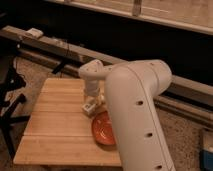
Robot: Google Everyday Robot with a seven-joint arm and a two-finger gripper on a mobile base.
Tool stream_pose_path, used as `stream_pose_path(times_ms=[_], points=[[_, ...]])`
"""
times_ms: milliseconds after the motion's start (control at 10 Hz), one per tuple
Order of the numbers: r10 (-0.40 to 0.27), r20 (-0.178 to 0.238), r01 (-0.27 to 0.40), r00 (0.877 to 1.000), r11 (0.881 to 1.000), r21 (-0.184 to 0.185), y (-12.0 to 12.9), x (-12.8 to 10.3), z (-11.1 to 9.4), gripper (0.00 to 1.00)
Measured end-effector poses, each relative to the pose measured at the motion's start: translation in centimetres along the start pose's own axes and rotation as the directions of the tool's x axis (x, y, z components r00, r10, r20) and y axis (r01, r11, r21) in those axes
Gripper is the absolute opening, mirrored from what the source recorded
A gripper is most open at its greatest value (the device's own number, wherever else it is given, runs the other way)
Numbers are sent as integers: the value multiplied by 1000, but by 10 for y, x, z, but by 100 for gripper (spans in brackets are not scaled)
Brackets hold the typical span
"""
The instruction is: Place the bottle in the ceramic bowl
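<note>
Presently the hand [91, 104], at frame centre just left of the big white arm link [140, 110], points down and is part open at the bottle, not clamped on it. The bottle shows as a small whitish block with dark print at the hand's lower tip, tilted. Whether its base touches the wood or hangs just clear, I cannot tell. It sits just up-left of the ceramic bowl [101, 131], near the rim, not yet over it. Bowl: orange-red, glossy, lower centre of frame, on the wooden counter [52, 125]; its right part is hidden behind the arm link. What shows of its inside is bare but for a pale swirl mark; nothing seen in it. No other container in view. Risks, as judged: once it is gripped, letting go here would put the bottle on the wood beside the bowl, outside the rim. Carried across too low, the bottle or hand could knock the near rim and shove the bowl toward the counter's lower edge, which is close. The tilted bottle may strike the rim and roll out, or slip early. The arm link screens the bowl's far side, so the drop point is hard to check.
</note>
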Motion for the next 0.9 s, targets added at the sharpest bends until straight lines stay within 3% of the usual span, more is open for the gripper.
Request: stream_pose_path(times_ms=[400, 900], points=[[-1, -17, 1, 1000, 1000, 24, 5, -4, 12, 63], [-8, -51, 9, 999, 1000, 18, 1, 8, 9, 16]])
